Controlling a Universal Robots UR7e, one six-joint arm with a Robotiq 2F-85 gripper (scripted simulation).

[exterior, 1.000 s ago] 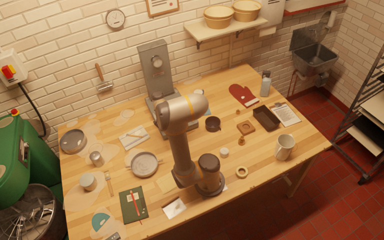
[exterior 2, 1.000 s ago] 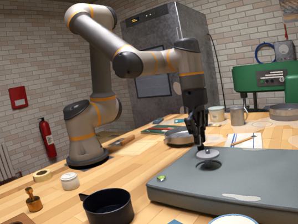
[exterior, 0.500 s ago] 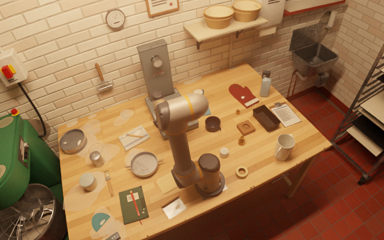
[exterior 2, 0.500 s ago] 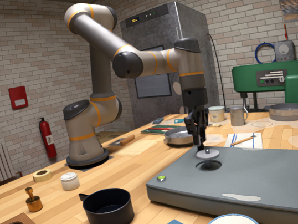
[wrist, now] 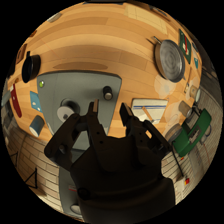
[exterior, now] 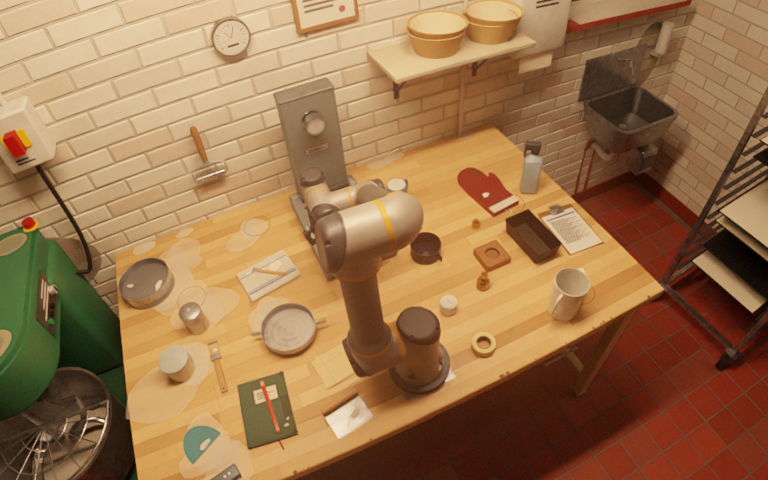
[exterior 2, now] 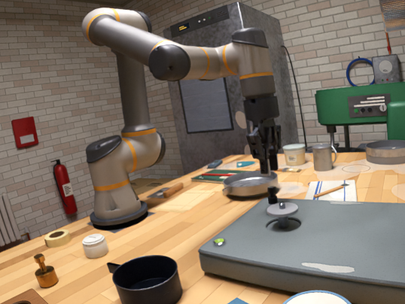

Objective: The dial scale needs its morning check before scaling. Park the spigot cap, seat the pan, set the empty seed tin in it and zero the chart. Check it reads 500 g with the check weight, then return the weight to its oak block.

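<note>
The small dark spigot cap [exterior 2: 271,195] [wrist: 107,92] stands on the grey scale base [exterior 2: 312,237] beside the bare spigot disc [exterior 2: 282,209] [wrist: 65,113], a little apart from it. My gripper [exterior 2: 266,165] [wrist: 109,108] hangs above the cap, open and empty. The round steel pan [exterior: 289,329] [exterior 2: 249,184] [wrist: 171,60] lies flat on the table left of the arm's base. The brass check weight [exterior: 483,281] [exterior 2: 45,272] stands on the wood near its oak block [exterior: 491,255]. The scale's dial column [exterior: 312,133] rises at the back by the wall.
Behind the table runs the brick wall with a shelf of bowls [exterior: 453,31]. A dark saucepan [exterior 2: 146,280], white jar [exterior 2: 95,245], tape roll [exterior 2: 57,238], tins [exterior: 176,363], towel [exterior 2: 331,190] and green notebook [exterior: 266,408] lie scattered. A green mixer [exterior: 34,317] flanks the left edge.
</note>
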